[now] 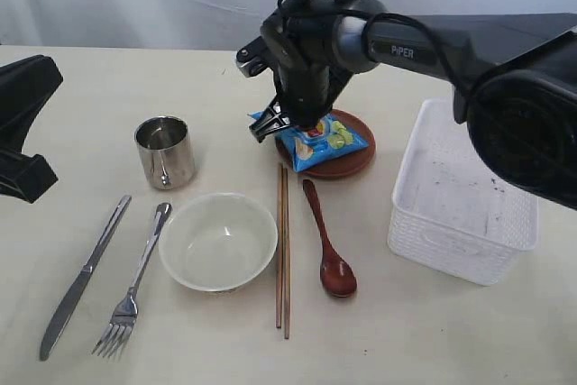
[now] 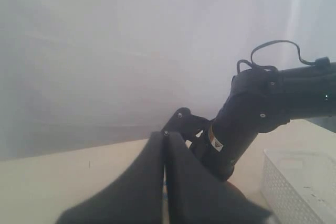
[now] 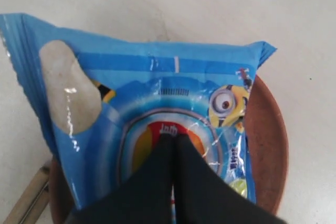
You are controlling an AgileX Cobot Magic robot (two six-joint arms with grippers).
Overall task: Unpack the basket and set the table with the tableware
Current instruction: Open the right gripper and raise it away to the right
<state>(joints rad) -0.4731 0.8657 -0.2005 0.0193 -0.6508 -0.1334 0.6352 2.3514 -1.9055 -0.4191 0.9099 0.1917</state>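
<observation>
Mostly hidden under the blue crisp packet point(image 1: 323, 143), the brown plate point(image 1: 353, 167) shows only its rim. The right gripper point(image 3: 173, 139) is clenched with its tips on the packet; a pinch is unclear. The left gripper point(image 2: 165, 136) is clenched on nothing. The basket point(image 1: 442, 254) stands on the table point(image 1: 451, 340) beside the plate. The spoon point(image 1: 329, 245), chopsticks point(image 1: 282, 250), bowl point(image 1: 261, 223) and cup point(image 1: 166, 152) are nearby.
</observation>
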